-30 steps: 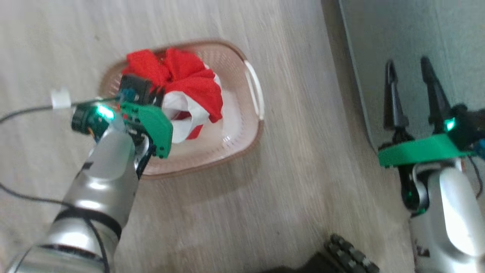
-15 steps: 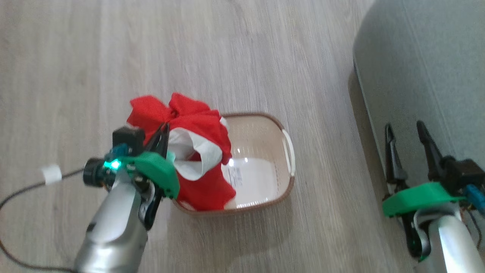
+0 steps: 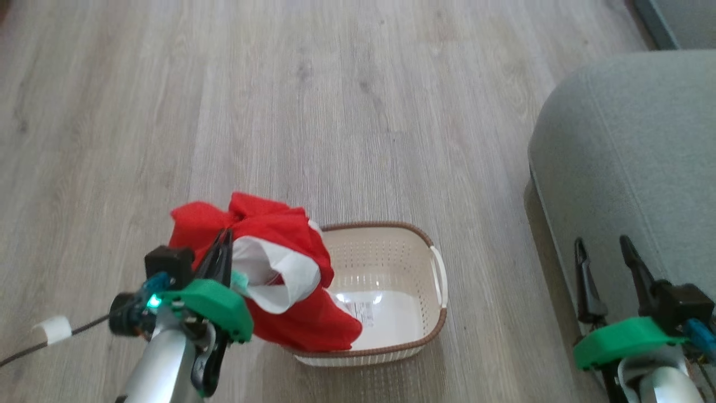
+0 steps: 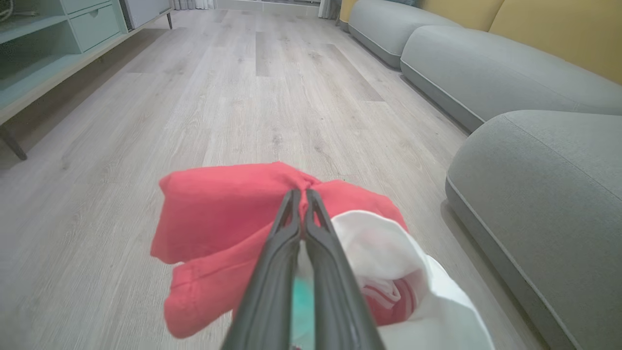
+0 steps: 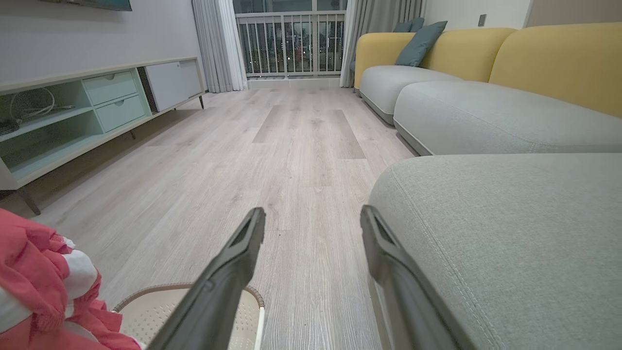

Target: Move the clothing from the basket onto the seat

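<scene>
My left gripper (image 3: 225, 238) is shut on the red clothing (image 3: 285, 235), which hangs bunched above the left end of the cream basket (image 3: 439, 327); its white part (image 3: 274, 277) droops below the fingers. In the left wrist view the closed left gripper (image 4: 301, 194) pinches a gather of the red clothing (image 4: 218, 209). The basket's floor shows a label sticker (image 3: 361, 310). My right gripper (image 3: 603, 245) stands open beside the front edge of the grey-green seat (image 3: 632, 145), holding nothing. In the right wrist view the right gripper (image 5: 311, 218) frames the floor, with the seat (image 5: 510, 218) at its right.
Pale wood floor (image 3: 335, 112) surrounds the basket. A second grey seat section (image 4: 486, 73) and yellow backrests (image 5: 559, 58) lie farther along. A low green media cabinet (image 5: 73, 112) lines the far left wall. A cable with a white tag (image 3: 53, 330) trails from my left arm.
The camera has tilted up, shifting the whole picture. My left gripper has lifted the clothing out of the basket, whose floor and label now show. The right gripper stays open.
</scene>
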You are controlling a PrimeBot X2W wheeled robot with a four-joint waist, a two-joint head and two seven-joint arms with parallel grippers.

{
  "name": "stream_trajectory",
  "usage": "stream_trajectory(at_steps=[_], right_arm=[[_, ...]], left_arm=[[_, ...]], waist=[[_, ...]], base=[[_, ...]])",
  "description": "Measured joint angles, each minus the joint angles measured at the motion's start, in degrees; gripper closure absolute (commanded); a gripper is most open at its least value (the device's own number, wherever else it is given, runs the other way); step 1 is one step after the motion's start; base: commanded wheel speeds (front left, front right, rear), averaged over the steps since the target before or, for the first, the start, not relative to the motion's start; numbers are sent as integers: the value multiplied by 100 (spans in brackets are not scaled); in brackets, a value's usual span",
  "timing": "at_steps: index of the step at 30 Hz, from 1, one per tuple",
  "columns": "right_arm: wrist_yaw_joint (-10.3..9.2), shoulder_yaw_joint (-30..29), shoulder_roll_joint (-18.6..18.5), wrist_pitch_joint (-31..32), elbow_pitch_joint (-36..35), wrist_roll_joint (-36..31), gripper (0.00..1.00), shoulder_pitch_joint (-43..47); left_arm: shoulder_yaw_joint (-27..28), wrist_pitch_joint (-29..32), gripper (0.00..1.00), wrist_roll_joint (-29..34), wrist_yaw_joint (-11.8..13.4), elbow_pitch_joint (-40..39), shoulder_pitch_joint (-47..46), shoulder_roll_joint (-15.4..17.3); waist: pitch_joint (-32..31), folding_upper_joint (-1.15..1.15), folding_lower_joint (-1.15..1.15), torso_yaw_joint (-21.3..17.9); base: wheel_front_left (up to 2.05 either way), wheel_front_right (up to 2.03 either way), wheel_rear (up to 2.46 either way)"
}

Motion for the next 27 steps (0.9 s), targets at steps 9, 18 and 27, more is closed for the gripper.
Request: stream_trajectory(at_steps=[9, 18, 27], right_arm=[[0, -2, 0, 0, -5, -5, 0, 73], [0, -1, 0, 0, -9, -48, 0, 73], [0, 9, -4, 0, -3, -51, 0, 73]], left_arm=[[42, 205, 100, -48, 119, -425, 248, 105], [47, 274, 100, -53, 219, -717, 368, 174], [27, 311, 100, -111, 266, -813, 398, 177]], waist=[[-94, 0, 0, -58], [-100, 0, 0, -72], [-114, -1, 1, -72]], base=[[0, 0, 0], [0, 0, 0], [0, 0, 0]])
